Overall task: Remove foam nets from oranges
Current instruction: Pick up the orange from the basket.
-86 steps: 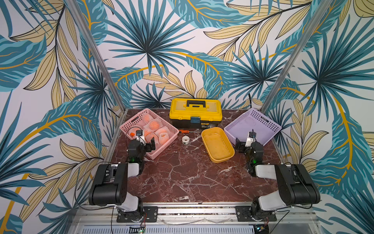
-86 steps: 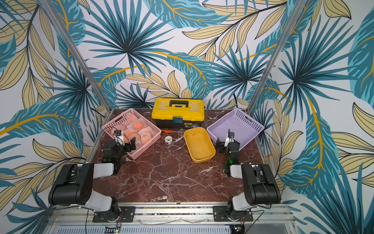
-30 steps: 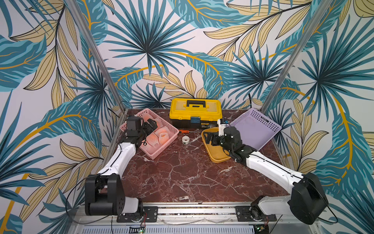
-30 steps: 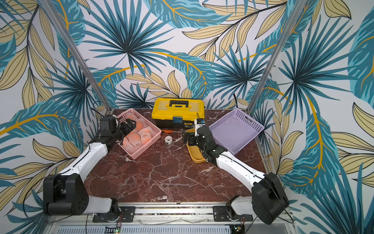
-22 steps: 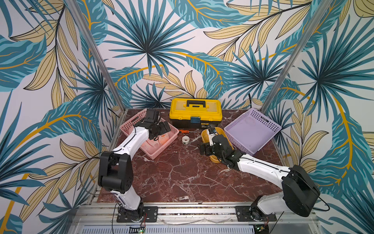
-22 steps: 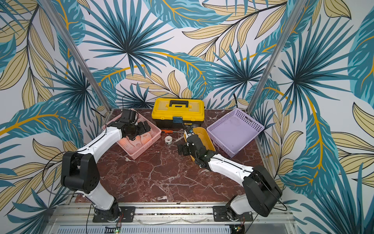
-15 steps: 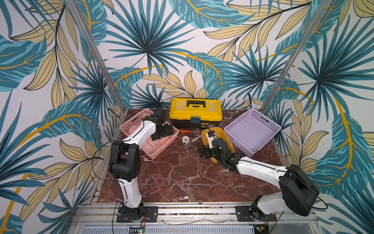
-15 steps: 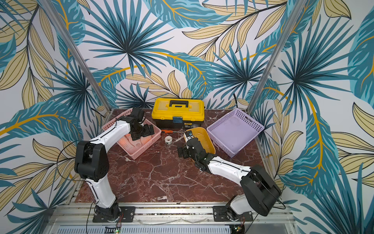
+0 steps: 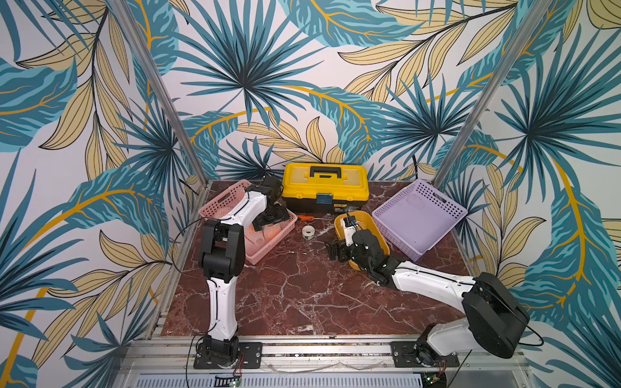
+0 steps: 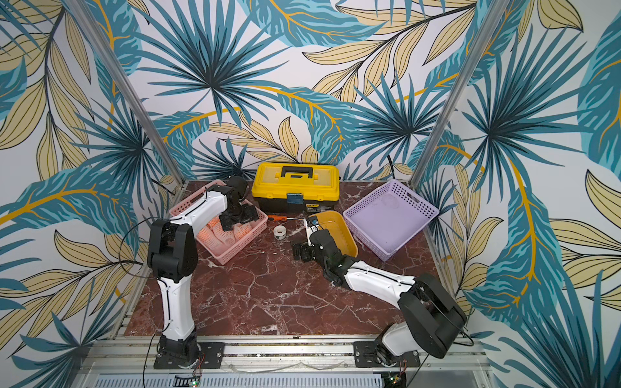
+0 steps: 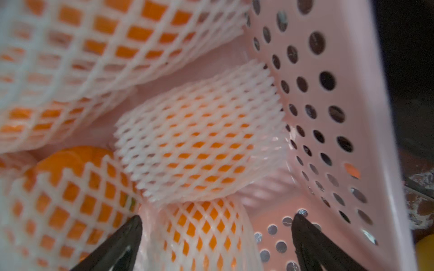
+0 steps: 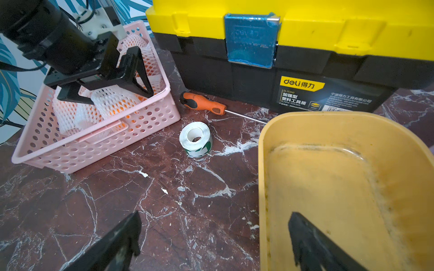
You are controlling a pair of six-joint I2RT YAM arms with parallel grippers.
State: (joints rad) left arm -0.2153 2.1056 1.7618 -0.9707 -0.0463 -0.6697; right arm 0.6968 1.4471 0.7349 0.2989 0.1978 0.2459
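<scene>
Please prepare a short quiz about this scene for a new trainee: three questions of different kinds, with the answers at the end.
1. True or false: the left gripper is shut.
2. Where do the netted oranges lie? A) purple basket B) pink basket C) yellow tray
3. Which tool lies on the table in front of the toolbox?

Key: 1. False, its jaws stand open over the fruit. 2. B. 3. The screwdriver.
</scene>
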